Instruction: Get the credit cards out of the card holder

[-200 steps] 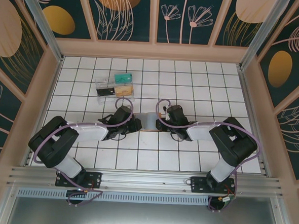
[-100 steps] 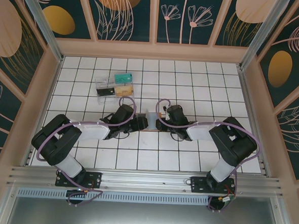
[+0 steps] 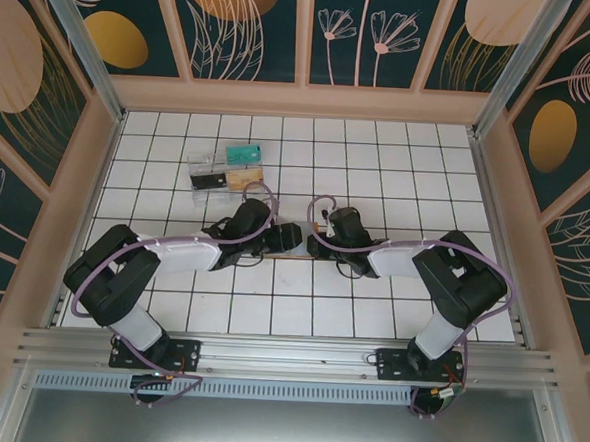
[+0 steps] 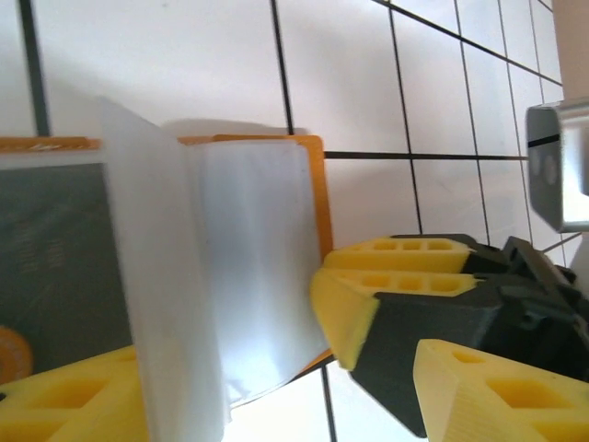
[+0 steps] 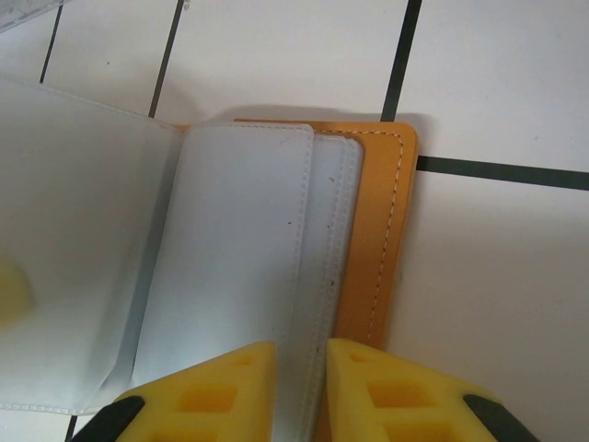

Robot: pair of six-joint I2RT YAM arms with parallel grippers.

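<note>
At table [image 3: 380, 146] centre, R claw [image 5: 302, 354] part open at card holder [image 5: 382, 230] sleeve, L claw [image 4: 276, 368] apart opposite

- card holder [image 5: 379, 239]: one
- clear tray [image 3: 200, 161]: one
- pieces in the tray: three: teal piece [image 3: 241, 154], black piece [image 3: 207, 181], tan piece [image 3: 244, 178]
- robot arms: two: left arm [image 3: 168, 256], right arm [image 3: 428, 261]
- grippers: two: left gripper [image 4: 271, 368], right gripper [image 5: 302, 368]

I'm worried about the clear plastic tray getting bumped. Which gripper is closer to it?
Left. The left gripper is just down-right of the tray in the top view; the right gripper is farther right, part open at the card holder.
</note>
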